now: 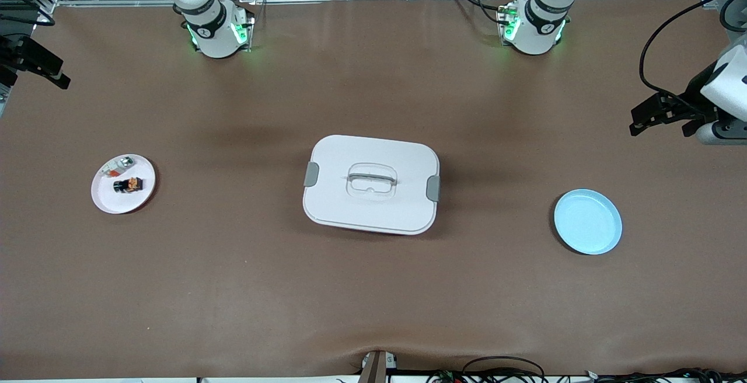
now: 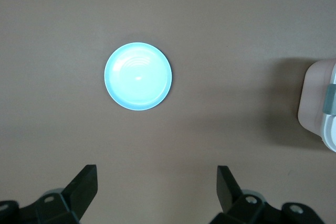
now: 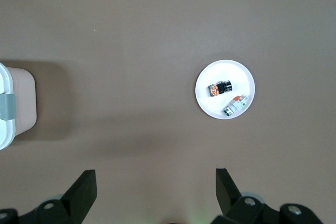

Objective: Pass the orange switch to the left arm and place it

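We see a brown-covered bench (image 1: 373, 289) with a large white rounded-rectangular plastic box (image 1: 371, 184) at its middle, grey clips on two sides and a recessed handle in the lid. Toward the right arm's end of the bench sits a small round white plate (image 1: 105, 196), and on it lies the orange switch (image 1: 127, 184), a tiny black stubby cylinder with an orange end, lying on its side. Just beside it on the same plate, slightly farther from the front camera, is a small silver-white part with a red-orange bit (image 1: 118, 167); the two look close but apart. Toward the left arm's end sits a round pale blue plate (image 1: 588, 222), a little nearer the front camera than the box.

The left hand (image 2: 157, 187) hangs up in the air over the bench's left-arm end, fingers spread wide with nothing between them; in its wrist view the blue plate (image 2: 138, 76) shows below and a corner of the box (image 2: 320, 103) at the picture's edge. In the front view it is the black part at (image 1: 659, 114), at the frame's edge.

The right hand (image 3: 156, 187) hangs over the right-arm end (only a dark piece shows in the front view), fingers also wide and holding nothing. Its wrist view shows the white plate (image 3: 210, 103) with the switch (image 3: 220, 88) and the silver-white part (image 3: 235, 105), plus a box corner (image 3: 18, 103).
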Robot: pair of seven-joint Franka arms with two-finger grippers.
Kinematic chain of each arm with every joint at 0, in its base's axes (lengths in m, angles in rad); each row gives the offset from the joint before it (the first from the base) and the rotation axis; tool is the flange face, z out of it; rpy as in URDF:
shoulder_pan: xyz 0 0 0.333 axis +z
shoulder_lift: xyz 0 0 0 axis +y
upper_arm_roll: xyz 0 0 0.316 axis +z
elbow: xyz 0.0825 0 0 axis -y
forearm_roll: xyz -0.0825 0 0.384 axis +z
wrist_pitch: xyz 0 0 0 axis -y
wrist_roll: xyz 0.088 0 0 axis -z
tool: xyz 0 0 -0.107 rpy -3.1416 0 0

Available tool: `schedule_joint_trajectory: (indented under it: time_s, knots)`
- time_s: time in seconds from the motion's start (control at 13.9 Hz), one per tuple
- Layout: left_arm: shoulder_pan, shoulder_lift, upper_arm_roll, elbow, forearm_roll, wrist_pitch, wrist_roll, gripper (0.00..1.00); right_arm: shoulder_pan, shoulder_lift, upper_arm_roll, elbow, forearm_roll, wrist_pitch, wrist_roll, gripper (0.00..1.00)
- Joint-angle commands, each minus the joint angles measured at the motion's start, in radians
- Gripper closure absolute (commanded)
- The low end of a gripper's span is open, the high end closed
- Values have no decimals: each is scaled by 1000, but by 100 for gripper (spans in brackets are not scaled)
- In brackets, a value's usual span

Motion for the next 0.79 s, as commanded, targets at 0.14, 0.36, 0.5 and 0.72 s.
schedule_joint_trajectory:
  time_s: [0.14, 0.36, 0.5, 0.72]
  knots:
    - [7, 8, -1, 23, -16, -19, 26, 0, -19, 1, 5, 16, -8, -7, -40, 0]
    - [-1, 7, -1, 27, -16, -19, 22, 0, -46, 7, 3, 28, 7, -5, -44, 0]
    - [-3, 7, -1, 27, -18, -19, 22, 0, -43, 47, 6, 28, -5, -8, -36, 0]
    - [-3, 7, -1, 27, -18, -19, 22, 0, -42, 128, 8, 28, -6, -7, -47, 0]
